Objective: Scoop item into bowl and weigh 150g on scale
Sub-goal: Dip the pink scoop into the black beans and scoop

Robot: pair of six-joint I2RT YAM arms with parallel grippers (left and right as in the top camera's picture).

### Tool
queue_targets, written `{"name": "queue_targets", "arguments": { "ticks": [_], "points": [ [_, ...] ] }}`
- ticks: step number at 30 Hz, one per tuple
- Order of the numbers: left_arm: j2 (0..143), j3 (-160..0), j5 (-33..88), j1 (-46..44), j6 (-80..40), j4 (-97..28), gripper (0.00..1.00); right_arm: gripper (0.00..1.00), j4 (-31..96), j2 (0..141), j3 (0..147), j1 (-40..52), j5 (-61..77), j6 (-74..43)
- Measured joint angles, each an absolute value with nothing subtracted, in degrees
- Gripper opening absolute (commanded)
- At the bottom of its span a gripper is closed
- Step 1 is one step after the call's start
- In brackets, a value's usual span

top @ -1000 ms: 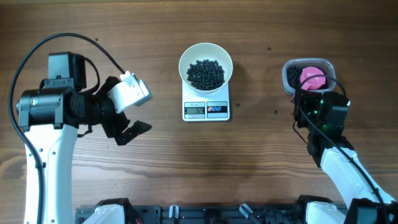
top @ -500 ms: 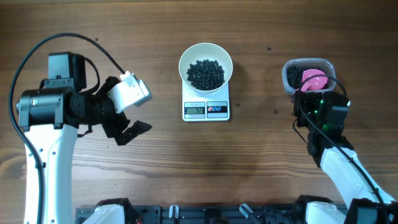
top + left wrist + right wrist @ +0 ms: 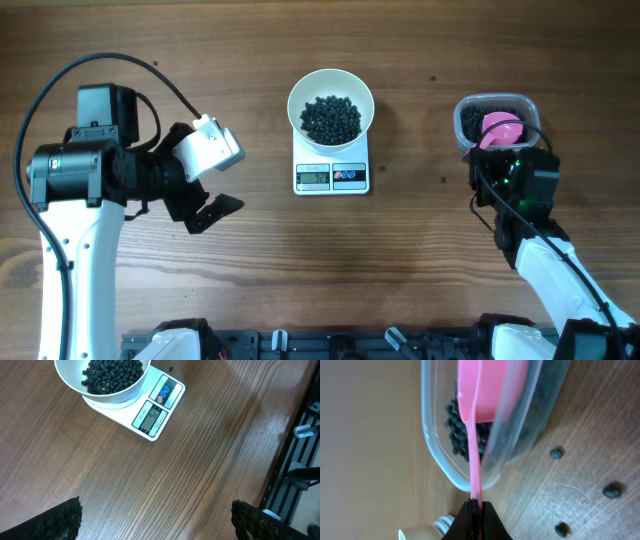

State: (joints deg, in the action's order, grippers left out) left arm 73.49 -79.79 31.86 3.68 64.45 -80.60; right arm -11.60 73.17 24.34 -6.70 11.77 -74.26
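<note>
Tightly, right claw [image 3: 476, 507] pinches pink scoop [image 3: 473, 405] handle crossing tub [image 3: 437, 462] rim.

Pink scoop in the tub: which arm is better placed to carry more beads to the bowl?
Right: the right gripper is shut on the pink scoop at the tub, while the left gripper is open, empty and far from it.

Digits on the scale [image 3: 331, 184] are readable in the left wrist view.
</note>
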Motion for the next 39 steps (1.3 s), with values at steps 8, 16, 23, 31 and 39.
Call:
{"name": "queue_targets", "arguments": {
  "ticks": [8,16,23,31,39],
  "points": [
    [73.5,-79.8,31.9,3.7,64.4,-80.6,1.00,0.04,-9.0,71.2,24.4,-6.7,14.2,-72.6],
    [73.5,-79.8,31.9,3.7,64.4,-80.6,1.00,0.05,1.6,67.6,27.8,-7.1,12.4,-71.7],
    [73.5,-79.8,31.9,3.7,64.4,-80.6,1.00,0.05,8.0,67.1,31.5,-7.4,9.3,-70.1],
    [73.5,-79.8,31.9,3.7,64.4,-80.6,1.00,0.05,13.0,67.2,35.3,-7.7,7.9,-65.8],
    [73.5,-79.8,31.9,3.7,64.4,-80.6,1.00,0.05,21.1,67.2,40.6,-7.8,7.8,-60.7]
  ]
}}
